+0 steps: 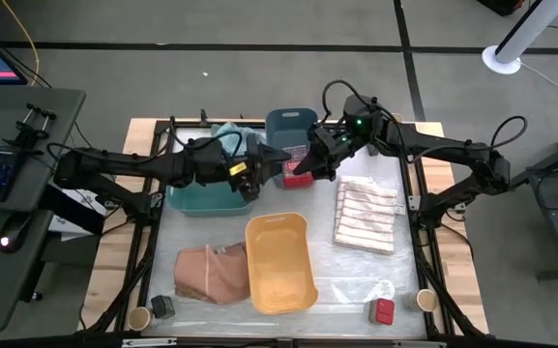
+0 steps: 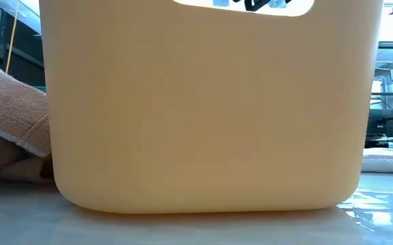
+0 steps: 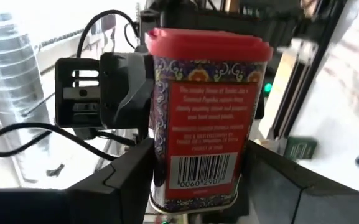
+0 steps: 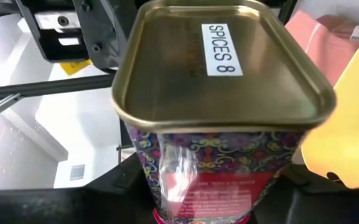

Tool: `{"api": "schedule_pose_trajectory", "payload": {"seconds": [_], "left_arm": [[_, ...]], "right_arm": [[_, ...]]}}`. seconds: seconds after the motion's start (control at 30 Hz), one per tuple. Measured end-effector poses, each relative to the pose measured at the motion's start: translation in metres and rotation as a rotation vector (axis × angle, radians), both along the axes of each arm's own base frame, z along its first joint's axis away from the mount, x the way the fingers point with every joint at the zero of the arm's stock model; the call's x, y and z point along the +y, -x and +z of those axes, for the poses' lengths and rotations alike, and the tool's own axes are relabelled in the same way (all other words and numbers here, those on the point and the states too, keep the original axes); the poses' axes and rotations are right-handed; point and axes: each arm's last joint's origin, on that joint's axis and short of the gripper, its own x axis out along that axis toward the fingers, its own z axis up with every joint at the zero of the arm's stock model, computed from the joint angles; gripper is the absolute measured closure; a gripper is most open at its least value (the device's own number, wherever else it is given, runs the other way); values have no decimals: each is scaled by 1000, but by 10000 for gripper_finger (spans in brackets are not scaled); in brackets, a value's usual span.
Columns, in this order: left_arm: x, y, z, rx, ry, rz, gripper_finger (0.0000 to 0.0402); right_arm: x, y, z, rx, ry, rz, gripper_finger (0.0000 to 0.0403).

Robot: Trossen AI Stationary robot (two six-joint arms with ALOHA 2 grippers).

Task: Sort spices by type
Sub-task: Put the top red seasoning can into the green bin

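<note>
A red spice tin with a patterned wall hangs above the table, over the blue bin's front end. My left gripper comes at it from the table's left and my right gripper from the right; only the right is shut on it. The left wrist view shows its red lid and barcode. The right wrist view shows its metal base, labelled "SPICES 8". Near the front edge stand a dark grey box, a tan jar, a red box and another tan jar. My left gripper is part open around the tin's base end beside the barcode, one finger on each side. The fingers come level from the table's left. The tin is lifted clear of the table. My right gripper pinches the tin near its lid end, one finger on each side wall. It comes roughly level from the table's right. The tin's base shows at the picture's top, and the contact itself is partly cut off at the bottom edge.
A yellow bin stands in the table's middle front and fills the low view. A striped cloth lies to its right and a pink-tan cloth to its left. A teal cloth is behind the green bin.
</note>
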Motion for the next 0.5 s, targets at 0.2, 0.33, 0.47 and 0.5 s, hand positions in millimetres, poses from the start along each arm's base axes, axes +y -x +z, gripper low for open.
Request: {"api": "schedule_pose_trajectory", "payload": {"seconds": [0.2,0.33,0.47,0.5], "left_arm": [[3,0,0,6,-40,12,175],[3,0,1,6,-84,19,144],[3,0,1,7,-92,22,104],[3,0,1,6,-94,27,96]], "right_arm": [[-1,0,1,-10,3,-6,211],[0,0,2,-21,7,-4,212],[0,0,3,-32,9,1,212],[0,0,3,-33,9,3,212]]}}
